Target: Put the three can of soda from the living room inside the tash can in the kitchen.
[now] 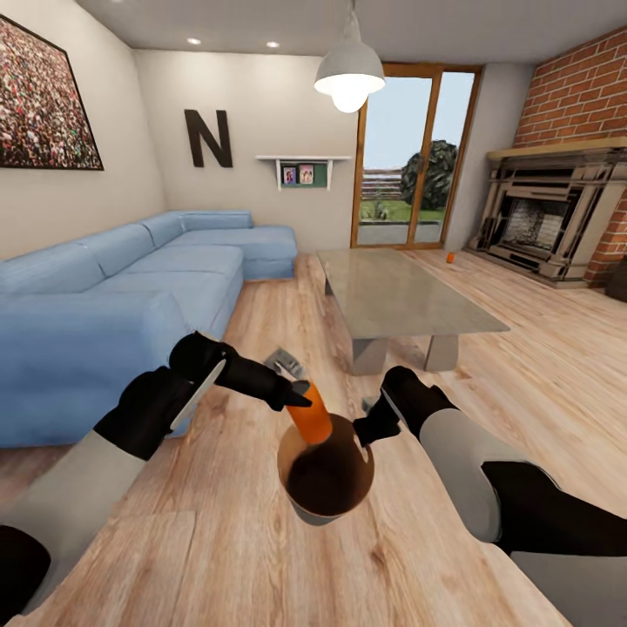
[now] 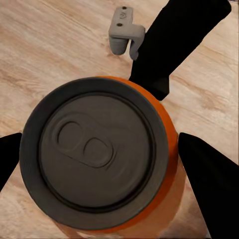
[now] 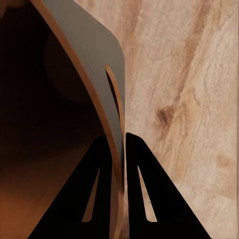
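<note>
Above the wood plank floor (image 1: 261, 540), the left gripper (image 1: 300, 396) clasps 1 orange-red can of soda (image 1: 312, 416) over the tash can's (image 1: 296, 501) brown interior. Right gripper (image 1: 370, 428) pinches the bin's rim. Behind: blue sofa (image 1: 131, 287), low grey table (image 1: 396, 296); another orange can (image 1: 450, 257) lies near the fireplace (image 1: 557, 218).

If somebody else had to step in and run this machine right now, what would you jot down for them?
Left gripper: shut on an orange-red soda can, held above the bin's opening.
Right gripper: pinching the rim of the small round bin, pale grey outside, brown inside, held above the light wood floor.
A second small orange can stands on the floor near the brick fireplace.
Done: one can picked up. Left: drop it in, fetch the others, take the bin to the kitchen.
</note>
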Available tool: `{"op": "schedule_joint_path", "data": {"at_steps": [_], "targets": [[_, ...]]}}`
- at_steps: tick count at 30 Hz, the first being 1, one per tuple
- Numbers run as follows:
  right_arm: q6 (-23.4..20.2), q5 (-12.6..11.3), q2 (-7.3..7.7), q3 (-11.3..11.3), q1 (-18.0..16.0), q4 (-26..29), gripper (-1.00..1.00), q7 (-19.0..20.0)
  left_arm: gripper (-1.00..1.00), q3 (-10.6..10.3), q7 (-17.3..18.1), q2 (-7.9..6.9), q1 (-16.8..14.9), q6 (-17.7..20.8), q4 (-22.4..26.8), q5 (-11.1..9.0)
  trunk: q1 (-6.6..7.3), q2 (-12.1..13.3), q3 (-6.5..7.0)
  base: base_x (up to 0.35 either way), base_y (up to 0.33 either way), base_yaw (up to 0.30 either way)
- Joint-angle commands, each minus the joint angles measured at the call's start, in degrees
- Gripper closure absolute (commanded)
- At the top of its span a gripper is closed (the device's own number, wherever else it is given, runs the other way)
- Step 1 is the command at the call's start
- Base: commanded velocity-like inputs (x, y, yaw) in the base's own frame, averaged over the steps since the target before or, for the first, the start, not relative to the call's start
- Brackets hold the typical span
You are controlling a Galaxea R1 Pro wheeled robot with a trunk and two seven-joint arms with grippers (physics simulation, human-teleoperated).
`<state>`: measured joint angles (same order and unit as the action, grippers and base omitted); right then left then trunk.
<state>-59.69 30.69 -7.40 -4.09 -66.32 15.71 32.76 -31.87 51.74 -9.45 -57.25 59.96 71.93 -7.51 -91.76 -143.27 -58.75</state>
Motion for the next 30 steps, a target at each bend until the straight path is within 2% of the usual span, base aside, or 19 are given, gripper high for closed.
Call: {"op": "schedule_joint_path", "data": {"at_steps": [1, 4, 7, 10, 13, 17, 19, 22, 30], "targets": [[-0.31, -1.33, -0.11, -0.41, -0.05, 0.05, 1.00, 0.39, 1.00, -0.24, -0.68, 0.36, 0.04, 0.04, -0.49, -0.11, 0.01, -0.01, 0.01, 0.000, 0.000, 0.000], [-0.31, -1.35, -0.33, -0.39, -0.10, 0.09, 1.00, 0.38, 1.00, -1.03, -1.68, 1.38, 0.05, 0.04, -2.07, 0.55, 0.01, -0.01, 0.01, 0.000, 0.000, 0.000], [-0.31, -1.37, -0.62, -0.39, -0.12, 0.10, 1.00, 0.38, 1.00, -3.47, -2.60, 1.94, 0.25, 0.04, -3.04, 3.63, 0.01, -0.01, 0.01, 0.000, 0.000, 0.000], [-0.31, -1.36, -0.87, -0.39, -0.14, 0.20, 1.00, 0.38, 1.00, -4.27, -2.80, 2.72, 0.86, -0.81, -4.65, 4.64, 0.01, -0.01, 0.01, 0.000, 0.000, 0.000], [-0.31, -1.40, -1.17, -0.39, -0.19, 0.39, 1.00, 0.38, 1.00, -5.21, -2.95, 3.28, 1.30, -1.31, -6.51, 5.10, 0.01, -0.01, 0.01, 0.000, 0.000, 0.000], [-0.31, -1.46, -1.59, -0.39, -0.24, 0.50, 1.00, 0.38, 1.00, -8.89, -3.20, 3.55, 1.48, -3.46, -9.78, 5.40, 0.01, -0.01, 0.01, 0.000, 0.000, 0.000], [-0.31, -1.52, -1.78, -0.39, -0.26, 0.52, 1.00, 0.38, 1.00, -9.54, -3.26, 3.84, 1.50, -5.01, -11.76, 5.44, 0.01, -0.01, 0.01, 0.000, 0.000, 0.000], [-0.31, -1.58, -2.02, -0.39, -0.25, 0.54, 1.00, 0.38, 1.00, -10.10, -3.82, 6.43, 1.52, -8.22, -17.67, 5.43, 0.01, -0.01, 0.01, 0.000, 0.000, 0.000], [-0.31, -1.60, -2.08, -0.39, -0.23, 0.55, 1.00, 0.38, 1.00, -10.34, -5.53, 7.36, 1.53, -10.78, -21.47, 5.56, 0.01, -0.01, 0.01, 0.000, 0.000, 0.000]]}}
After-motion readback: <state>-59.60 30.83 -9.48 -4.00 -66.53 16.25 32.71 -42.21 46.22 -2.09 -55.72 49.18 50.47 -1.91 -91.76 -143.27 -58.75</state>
